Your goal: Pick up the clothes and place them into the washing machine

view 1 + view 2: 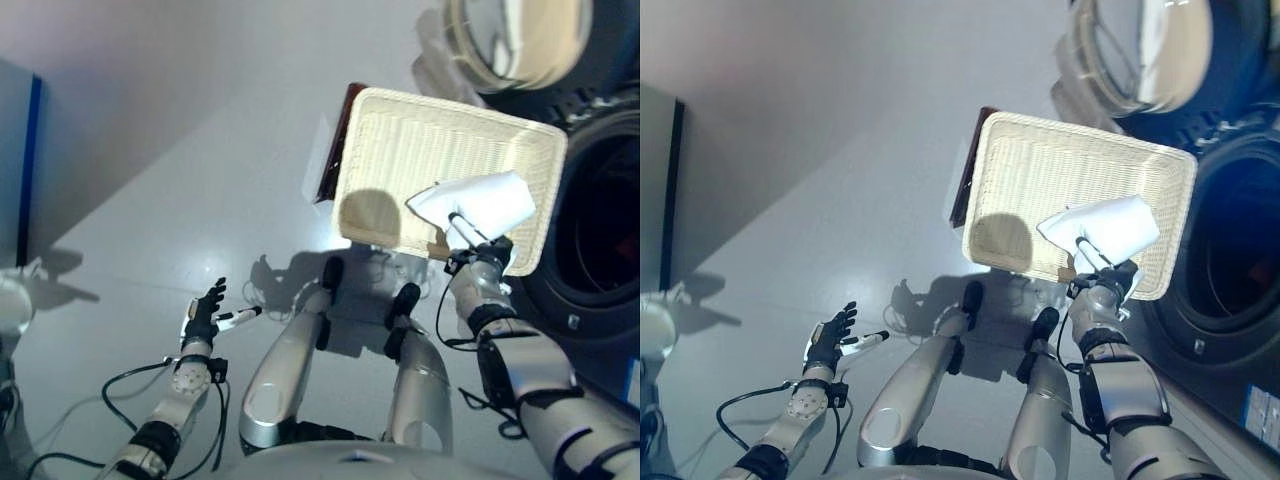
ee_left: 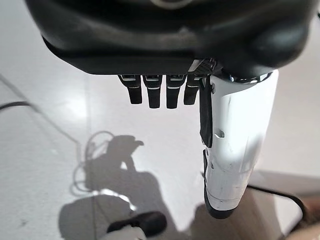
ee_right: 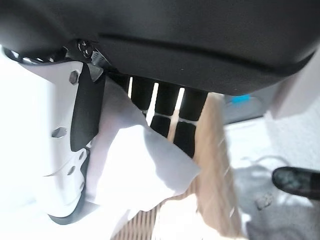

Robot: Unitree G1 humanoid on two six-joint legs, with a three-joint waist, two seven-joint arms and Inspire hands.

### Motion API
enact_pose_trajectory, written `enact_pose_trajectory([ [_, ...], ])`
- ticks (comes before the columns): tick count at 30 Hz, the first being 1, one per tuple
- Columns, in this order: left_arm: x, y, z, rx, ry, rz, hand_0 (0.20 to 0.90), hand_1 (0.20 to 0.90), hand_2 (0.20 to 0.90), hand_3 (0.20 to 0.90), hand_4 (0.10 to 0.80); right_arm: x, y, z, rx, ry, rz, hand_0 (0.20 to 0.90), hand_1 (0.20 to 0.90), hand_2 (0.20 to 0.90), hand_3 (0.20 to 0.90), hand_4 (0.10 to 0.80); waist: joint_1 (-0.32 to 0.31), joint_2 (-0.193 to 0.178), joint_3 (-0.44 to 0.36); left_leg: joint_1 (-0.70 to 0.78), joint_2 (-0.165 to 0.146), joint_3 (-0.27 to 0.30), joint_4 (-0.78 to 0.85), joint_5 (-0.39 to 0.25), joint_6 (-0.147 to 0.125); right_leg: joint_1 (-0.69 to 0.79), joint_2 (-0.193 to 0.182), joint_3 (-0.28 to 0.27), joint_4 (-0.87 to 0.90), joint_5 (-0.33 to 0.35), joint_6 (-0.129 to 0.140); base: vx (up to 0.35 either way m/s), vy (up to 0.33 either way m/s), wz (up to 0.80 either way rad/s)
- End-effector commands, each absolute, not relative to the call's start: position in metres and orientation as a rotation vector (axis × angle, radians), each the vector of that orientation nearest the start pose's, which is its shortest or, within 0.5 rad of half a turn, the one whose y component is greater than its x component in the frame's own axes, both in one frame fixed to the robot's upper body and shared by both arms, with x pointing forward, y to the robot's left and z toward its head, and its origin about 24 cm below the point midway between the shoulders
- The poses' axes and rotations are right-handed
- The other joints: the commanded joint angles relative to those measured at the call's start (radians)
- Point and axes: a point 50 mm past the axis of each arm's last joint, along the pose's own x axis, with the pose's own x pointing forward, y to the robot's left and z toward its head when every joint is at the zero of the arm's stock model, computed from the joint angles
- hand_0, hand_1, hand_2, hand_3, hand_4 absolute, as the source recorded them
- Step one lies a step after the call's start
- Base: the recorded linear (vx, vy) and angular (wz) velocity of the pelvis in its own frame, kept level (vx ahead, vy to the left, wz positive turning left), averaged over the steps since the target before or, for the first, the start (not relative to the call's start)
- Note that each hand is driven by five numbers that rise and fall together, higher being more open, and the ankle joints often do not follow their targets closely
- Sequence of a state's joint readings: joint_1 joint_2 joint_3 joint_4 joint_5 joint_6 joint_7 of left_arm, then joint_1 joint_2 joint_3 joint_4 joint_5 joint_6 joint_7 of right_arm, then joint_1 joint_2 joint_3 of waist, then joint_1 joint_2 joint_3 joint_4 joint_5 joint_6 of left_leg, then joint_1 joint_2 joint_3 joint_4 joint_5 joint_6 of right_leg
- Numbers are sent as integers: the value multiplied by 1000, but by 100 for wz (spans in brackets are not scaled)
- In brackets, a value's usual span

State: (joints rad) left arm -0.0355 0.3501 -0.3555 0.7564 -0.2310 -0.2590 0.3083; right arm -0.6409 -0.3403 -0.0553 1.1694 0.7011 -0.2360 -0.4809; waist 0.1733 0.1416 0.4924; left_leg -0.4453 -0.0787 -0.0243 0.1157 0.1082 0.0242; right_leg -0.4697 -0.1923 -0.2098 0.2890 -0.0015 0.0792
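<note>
A white cloth (image 1: 480,203) lies at the near right corner of a pale wicker basket (image 1: 420,140) on a dark brown stand. My right hand (image 1: 478,256) is at the basket's near rim with its thumb and fingers pinching that cloth (image 3: 135,165). Right of the basket stands the washing machine (image 1: 600,240), its dark drum open and its round door (image 1: 515,35) swung out behind. My left hand (image 1: 205,318) hangs low at the left over bare floor, fingers straight and holding nothing (image 2: 160,90).
The dark brown stand shows at the basket's left side. A grey panel (image 1: 25,170) stands at the far left. Pale floor spreads between my left hand and the basket.
</note>
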Motion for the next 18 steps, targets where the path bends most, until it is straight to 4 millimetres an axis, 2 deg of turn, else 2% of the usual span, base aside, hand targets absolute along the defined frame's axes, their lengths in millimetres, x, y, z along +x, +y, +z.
enact_pose_trajectory([
  [1, 171, 217, -103, 277, 571, 179, 900, 900, 900, 900, 800, 311, -311, 27, 449, 91, -937, 200, 200, 200, 200, 300, -12, 51, -69, -52, -18, 7, 44, -11, -50, 19, 14, 4, -48, 14, -3, 16, 45, -29],
  [3, 163, 212, -110, 240, 610, 182, 900, 900, 900, 900, 800, 311, -312, 34, 538, 8, -948, 200, 200, 200, 200, 300, -33, 78, -78, -32, -14, 29, 52, -23, -47, 16, 30, 33, -36, 6, -7, 7, 61, -16],
  [6, 158, 208, -115, 224, 640, 178, 900, 900, 900, 900, 800, 312, -313, 40, 600, -38, -964, 200, 200, 200, 200, 300, -43, 90, -78, -29, -9, 49, 63, -32, -44, 11, 39, 54, -31, 2, -8, -5, 27, -33],
  [10, 153, 196, -120, 206, 661, 131, 900, 900, 900, 900, 800, 313, -327, 57, 696, -140, -1032, 200, 200, 200, 200, 300, -56, 124, -84, -31, -3, 70, 79, -46, -38, -4, 48, 79, -17, -8, -11, -10, 1, -29],
  [13, 153, 188, -119, 186, 651, 95, 900, 900, 900, 900, 800, 327, -340, 99, 738, -266, -1040, 200, 200, 200, 200, 300, -58, 155, -87, -38, -2, 85, 85, -53, -34, -32, 54, 99, 5, -13, -14, -5, 27, -22],
  [15, 155, 185, -118, 178, 645, 80, 900, 900, 900, 900, 800, 332, -345, 120, 731, -318, -1028, 200, 200, 200, 200, 300, -59, 166, -89, -40, 0, 92, 81, -54, -35, -44, 55, 108, 9, -15, -11, -1, 10, -25],
  [17, 156, 181, -117, 169, 635, 64, 900, 900, 900, 900, 800, 339, -348, 151, 740, -407, -1005, 200, 200, 200, 200, 300, -58, 182, -92, -43, 0, 99, 74, -52, -35, -59, 57, 118, 13, -14, -11, 4, 18, -19],
  [18, 156, 180, -117, 165, 630, 58, 900, 900, 900, 900, 800, 340, -352, 158, 739, -420, -1012, 200, 200, 200, 200, 300, -56, 188, -94, -43, 0, 102, 70, -51, -35, -64, 57, 120, 15, -15, -11, 8, 15, -20],
])
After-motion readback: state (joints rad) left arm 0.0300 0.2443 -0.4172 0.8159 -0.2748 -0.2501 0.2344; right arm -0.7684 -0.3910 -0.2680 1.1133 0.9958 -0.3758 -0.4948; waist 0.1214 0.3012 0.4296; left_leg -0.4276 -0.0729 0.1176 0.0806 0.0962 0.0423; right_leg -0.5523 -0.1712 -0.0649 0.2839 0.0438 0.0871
